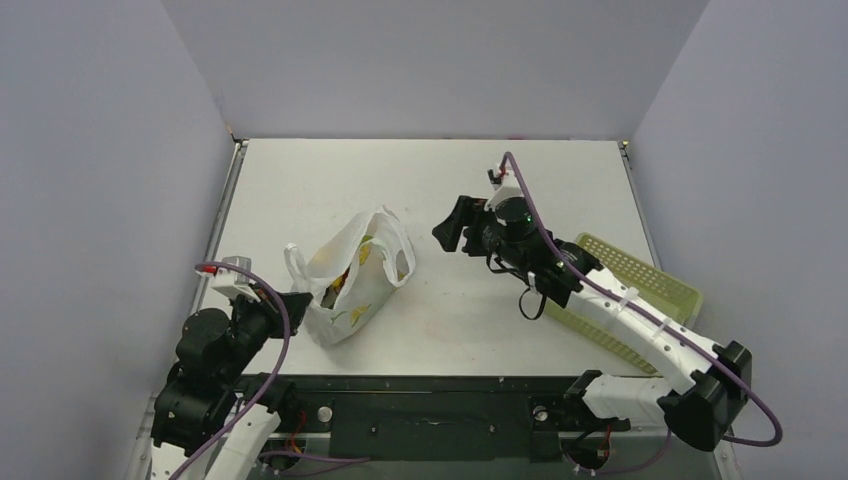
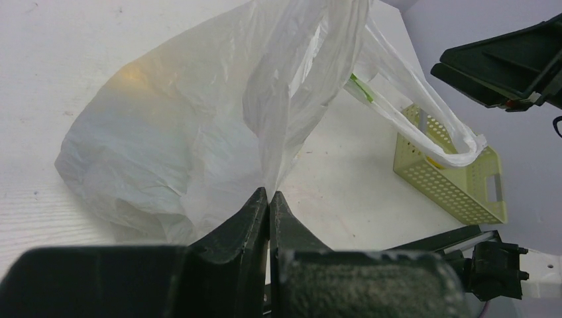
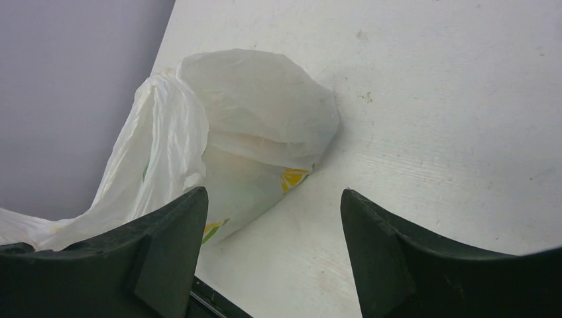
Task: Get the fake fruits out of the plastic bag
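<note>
Tabletop (image 1: 520, 190); left jaws tight on plastic bag (image 2: 166, 132)

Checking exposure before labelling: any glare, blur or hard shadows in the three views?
Top view: even, diffuse light, sharp, only a soft shadow by the bag. Left wrist: the bag's upper folds wash out to near white; the left claw, shut on it, is blurred, too near the lens. Right wrist: bag sharp, open right claw dark and slightly soft.
</note>
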`<state>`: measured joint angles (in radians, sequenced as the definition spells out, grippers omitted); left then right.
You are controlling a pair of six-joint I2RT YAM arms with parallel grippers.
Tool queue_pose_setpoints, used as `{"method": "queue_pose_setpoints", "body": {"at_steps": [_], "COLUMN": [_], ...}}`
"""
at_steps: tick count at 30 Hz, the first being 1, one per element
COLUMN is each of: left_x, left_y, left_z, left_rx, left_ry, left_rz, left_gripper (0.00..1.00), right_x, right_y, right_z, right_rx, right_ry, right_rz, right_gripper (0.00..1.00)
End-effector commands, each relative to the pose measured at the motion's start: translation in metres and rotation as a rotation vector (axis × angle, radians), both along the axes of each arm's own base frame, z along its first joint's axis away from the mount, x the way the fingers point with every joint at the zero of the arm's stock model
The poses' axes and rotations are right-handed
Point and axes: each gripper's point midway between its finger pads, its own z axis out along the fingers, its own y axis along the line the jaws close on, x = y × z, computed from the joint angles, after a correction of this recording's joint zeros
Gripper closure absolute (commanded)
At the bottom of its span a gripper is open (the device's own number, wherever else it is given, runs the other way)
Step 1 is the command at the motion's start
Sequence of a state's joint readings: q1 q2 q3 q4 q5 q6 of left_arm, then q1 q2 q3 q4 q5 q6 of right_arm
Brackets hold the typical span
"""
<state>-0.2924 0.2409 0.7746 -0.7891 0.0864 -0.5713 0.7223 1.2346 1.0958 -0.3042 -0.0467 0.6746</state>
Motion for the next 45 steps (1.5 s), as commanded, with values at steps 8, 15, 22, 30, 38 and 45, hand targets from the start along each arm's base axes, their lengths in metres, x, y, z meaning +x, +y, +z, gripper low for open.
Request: {"method": "queue_pose_setpoints", "body": {"at_steps": [8,15,22,30,38,45], "left_x": [0.004,0.003,0.002,-0.004,-0.011,-0.027], "left_y": [-0.014,-0.017,-0.019,-0.015,-0.004,0.005], "left_z": [0.004,0.003,0.002,0.007,0.009,0.015], "left_rx": [-0.010,-0.017,-0.023,-0.026,-0.010,-0.030], "left_ry": [-0.026,-0.024,-0.028,-0.060,-0.045,-0.008], "left_rz": [-0.079,-0.097,-0.106,-0.099,-0.048,-0.007], "left_gripper": [1.00,1.00,1.00,1.00,1.00,0.76], "right_x": [-0.092,-0.114,-0.098,-0.086,-0.086,-0.083], "right_y": [0.061,0.131,0.162,0.187,0.194,0.174], "right_z": [-0.010,-0.014,-0.023,-0.048,-0.063,-0.073], "right_rx": [0.449,0.515,0.510,0.439,0.415,0.280], "right_ry": [-0.061,-0.058,-0.033,0.007,-0.017,-0.089], "right_rz": [-0.080,-0.079,-0.178,-0.269,-0.276,-0.244], "right_gripper": [0.32,0.32,0.32,0.43,0.47,1.00]}}
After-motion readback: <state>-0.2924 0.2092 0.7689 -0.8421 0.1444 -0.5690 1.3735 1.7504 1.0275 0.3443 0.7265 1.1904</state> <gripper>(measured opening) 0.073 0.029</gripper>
